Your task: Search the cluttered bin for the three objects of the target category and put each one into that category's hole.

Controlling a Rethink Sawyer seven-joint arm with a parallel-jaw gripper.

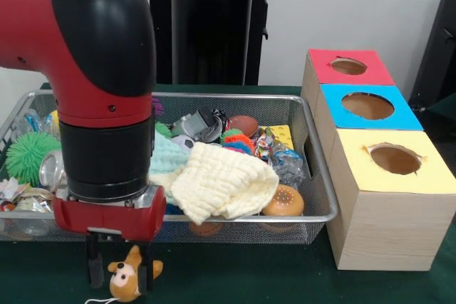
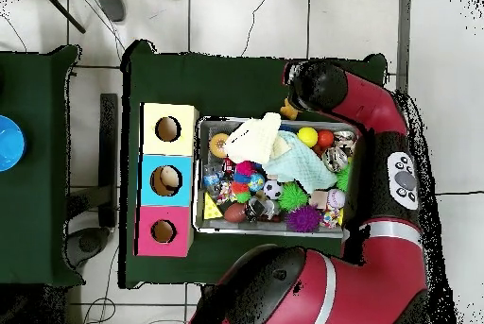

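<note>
plush monkey (image 1: 128, 280) by the open claw (image 1: 119, 275), lying outside the wire bin (image 1: 313, 169) on the green tabletop (image 1: 235, 275), well apart from the yellow hole (image 1: 395, 159). risk: soft, floppy toy, if held by its edge could slip in transit. bin holds cream waffle cloth (image 1: 217, 186), spiky green ball (image 1: 28, 156).

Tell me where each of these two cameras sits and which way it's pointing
Front view: low across the table, facing the wire bin and three hole boxes; shows the red arm and gripper and a plush monkey outside the bin.
Overhead view: above, looking straight down; shows the arm curving round the bin from the bottom.
Both share the bin, the boxes and the cream cloth.
</note>
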